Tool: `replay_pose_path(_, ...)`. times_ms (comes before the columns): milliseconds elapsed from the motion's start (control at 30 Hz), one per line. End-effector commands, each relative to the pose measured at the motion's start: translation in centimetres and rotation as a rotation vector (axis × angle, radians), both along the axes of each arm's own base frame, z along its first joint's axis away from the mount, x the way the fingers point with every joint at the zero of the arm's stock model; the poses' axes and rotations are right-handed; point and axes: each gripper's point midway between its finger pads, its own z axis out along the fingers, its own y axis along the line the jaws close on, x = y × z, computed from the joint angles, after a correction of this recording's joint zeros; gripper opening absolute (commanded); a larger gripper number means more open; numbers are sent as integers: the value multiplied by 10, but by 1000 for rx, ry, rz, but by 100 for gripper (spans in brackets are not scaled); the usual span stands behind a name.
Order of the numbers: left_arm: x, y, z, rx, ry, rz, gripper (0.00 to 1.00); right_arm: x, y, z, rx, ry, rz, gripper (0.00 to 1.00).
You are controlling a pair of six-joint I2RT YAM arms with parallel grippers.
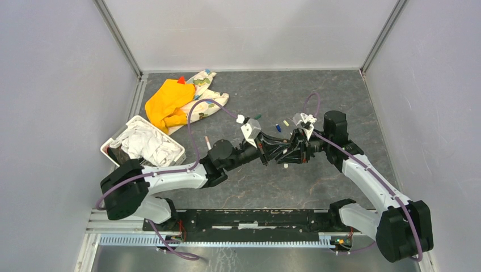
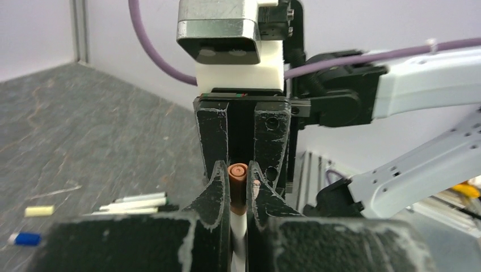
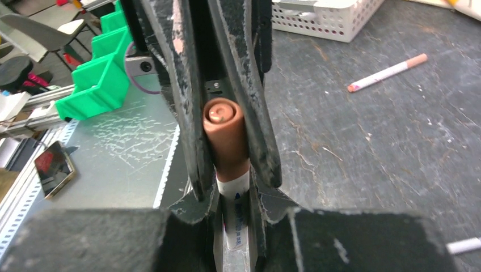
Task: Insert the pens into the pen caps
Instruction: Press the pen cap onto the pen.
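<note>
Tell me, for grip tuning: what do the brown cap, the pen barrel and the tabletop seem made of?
Brown cap: likely matte plastic, smooth moulded end. Pen barrel: probably smooth white plastic, with printed marks. Tabletop: dark grey, veined like slate, scuffed; stone, mat or laminate cannot be told.

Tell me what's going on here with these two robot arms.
Both arms meet over the middle of the table, gripping one white pen between them. The left hand pinches its brown end, and the right hand holds it just below that. It may be a cap being pushed on, but I can't tell whether it is seated. More pens, a blue cap and a cream cap lie loose on the table.
</note>
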Motion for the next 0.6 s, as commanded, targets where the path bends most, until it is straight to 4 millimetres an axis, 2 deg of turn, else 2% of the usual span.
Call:
replay_pose_path(0,-174,92,-239,924,545,-614,2,90,-1,88,31,-438,-368,0)
replay_pose_path(133,-173,84,-219,806,620,-642,2,100,-6,87,2,-436,-428,0)
replay_pose_path(267,-155,87,-212,742,639,-548,2,109,-11,86,-5,-409,-480,0)
replay_pose_path(333,-147,89,-207,694,625,-511,2,108,-10,84,15,-379,-467,0)
replay_pose_path(400,-143,82,-197,652,599,-500,2,102,-6,81,39,-347,-434,0)
replay_pose_path(567,-123,49,-171,552,545,-476,2,83,8,64,42,-328,-346,0)
